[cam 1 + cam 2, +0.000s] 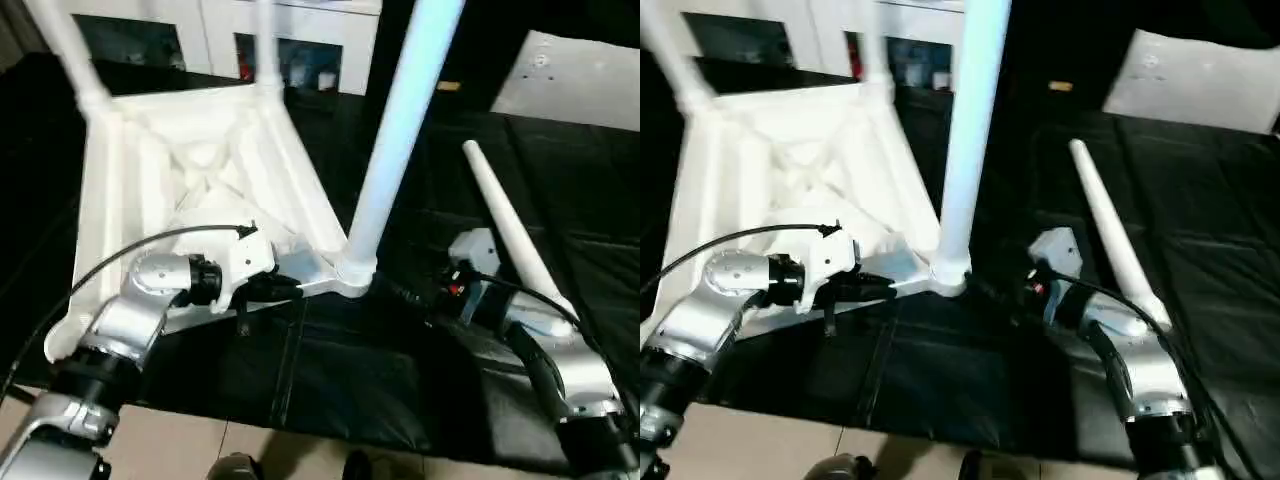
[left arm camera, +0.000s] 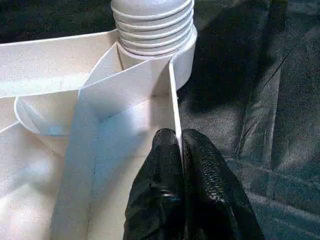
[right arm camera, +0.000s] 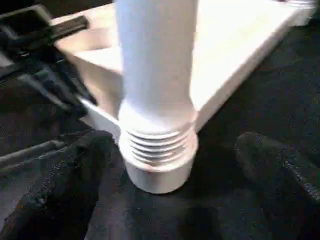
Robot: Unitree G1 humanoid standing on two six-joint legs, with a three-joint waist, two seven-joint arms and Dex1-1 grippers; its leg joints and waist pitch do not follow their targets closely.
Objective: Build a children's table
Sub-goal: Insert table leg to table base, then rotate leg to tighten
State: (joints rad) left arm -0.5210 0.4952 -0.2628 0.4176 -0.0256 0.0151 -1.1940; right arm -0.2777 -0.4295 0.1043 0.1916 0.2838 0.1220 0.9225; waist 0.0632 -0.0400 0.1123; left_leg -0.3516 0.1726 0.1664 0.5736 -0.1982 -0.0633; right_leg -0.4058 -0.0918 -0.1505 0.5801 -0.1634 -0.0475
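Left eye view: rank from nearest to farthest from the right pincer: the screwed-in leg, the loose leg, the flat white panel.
1. Screwed-in leg, just to the left of the right pincer.
2. Loose leg, lying to the right.
3. Flat white panel, far back right.

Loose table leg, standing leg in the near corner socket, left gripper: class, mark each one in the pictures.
Loose table leg (image 1: 510, 240), left eye view, middle of its tapered shaft.
Standing leg (image 1: 395, 140), left eye view, mid-shaft above the socket.
Left gripper (image 2: 181, 137), left wrist view, at the fingertips clamped on the tabletop's rim.
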